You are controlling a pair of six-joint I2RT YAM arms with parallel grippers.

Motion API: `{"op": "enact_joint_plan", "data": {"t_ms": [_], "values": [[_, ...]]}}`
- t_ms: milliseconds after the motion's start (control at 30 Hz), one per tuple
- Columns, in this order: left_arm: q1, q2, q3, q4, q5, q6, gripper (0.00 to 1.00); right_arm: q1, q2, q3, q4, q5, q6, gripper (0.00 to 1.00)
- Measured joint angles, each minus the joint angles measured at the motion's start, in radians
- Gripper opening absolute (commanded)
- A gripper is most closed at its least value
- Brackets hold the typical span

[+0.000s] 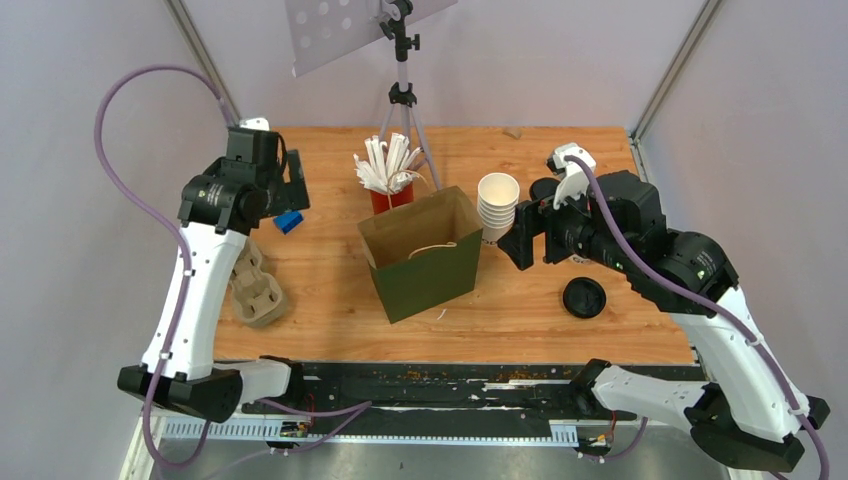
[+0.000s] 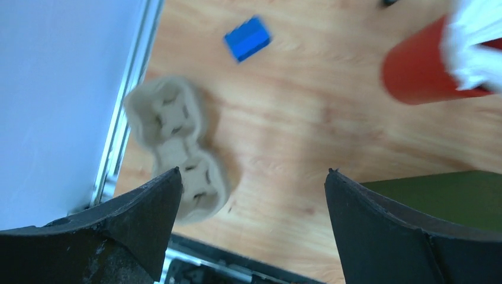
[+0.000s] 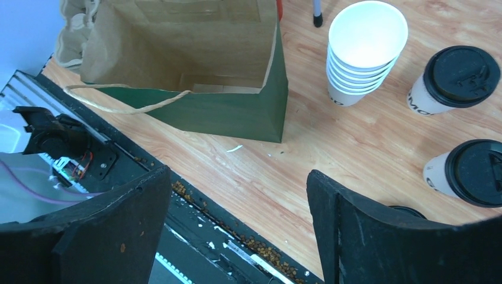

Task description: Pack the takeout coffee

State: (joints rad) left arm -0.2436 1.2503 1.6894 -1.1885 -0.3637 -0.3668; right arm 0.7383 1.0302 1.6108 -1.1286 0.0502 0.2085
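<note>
Two small tapered white paper cups capped with round black plastic lids stand upright on the wooden counter [image 3: 355,154] at the right edge of the right wrist view. The upper lidded cup [image 3: 453,80] is just beside a stack of nested lidless white cups [image 3: 364,53], and the lower lidded cup [image 3: 470,171] meets the frame's right border. In the overhead view both are partly hidden under the right arm [image 1: 640,240].

The right tool [image 3: 240,177] hangs over bare counter at lower centre, jaws wide apart and holding nothing. The left tool [image 2: 253,174], equally spread and empty, hovers near a beige moulded-pulp cup carrier [image 2: 177,148]. A dark green paper bag with string handles [image 1: 425,265] stands open at mid-frame overhead, and a loose black lid [image 1: 584,298] lies to its lower right.

Either cup is probably light and thin-walled; whether it is filled cannot be told. The paper would likely dent under a hard squeeze, and the press-fit lid could pop off. The safest hold looks to be across the side wall just below the lid, where the rolled rim stiffens it, closing gently and keeping the cup upright.
</note>
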Motion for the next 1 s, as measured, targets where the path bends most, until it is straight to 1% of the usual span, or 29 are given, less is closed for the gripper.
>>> {"op": "enact_joint_plan", "data": {"t_ms": [100, 200, 300, 400, 533, 733, 867, 900, 1000], "values": [[0.053, -0.03, -0.149, -0.002, -0.05, -0.037, 0.9, 0.0, 0.0, 0.0, 0.004, -0.035, 0.01, 0.82], [0.121, -0.088, -0.289, 0.012, -0.047, -0.055, 0.88, 0.0, -0.012, -0.018, 0.021, -0.062, 0.021, 0.82], [0.263, -0.151, -0.415, 0.041, -0.022, -0.055, 0.86, 0.0, -0.025, -0.035, 0.027, -0.09, 0.036, 0.81], [0.336, -0.164, -0.486, 0.077, -0.015, -0.051, 0.81, 0.0, -0.036, -0.051, 0.04, -0.117, 0.055, 0.81], [0.37, -0.129, -0.558, 0.155, 0.023, -0.035, 0.75, 0.0, -0.074, -0.1, 0.063, -0.132, 0.064, 0.81], [0.463, -0.056, -0.606, 0.236, 0.044, -0.013, 0.69, 0.0, -0.098, -0.105, 0.072, -0.13, 0.047, 0.82], [0.485, -0.021, -0.639, 0.274, 0.044, 0.002, 0.67, 0.0, -0.091, -0.092, 0.072, -0.129, 0.018, 0.83], [0.486, -0.013, -0.651, 0.283, 0.043, 0.008, 0.65, 0.0, -0.088, -0.087, 0.072, -0.129, 0.011, 0.83], [0.488, 0.008, -0.686, 0.303, 0.04, 0.025, 0.62, 0.0, -0.075, -0.069, 0.072, -0.129, -0.005, 0.83]]}}
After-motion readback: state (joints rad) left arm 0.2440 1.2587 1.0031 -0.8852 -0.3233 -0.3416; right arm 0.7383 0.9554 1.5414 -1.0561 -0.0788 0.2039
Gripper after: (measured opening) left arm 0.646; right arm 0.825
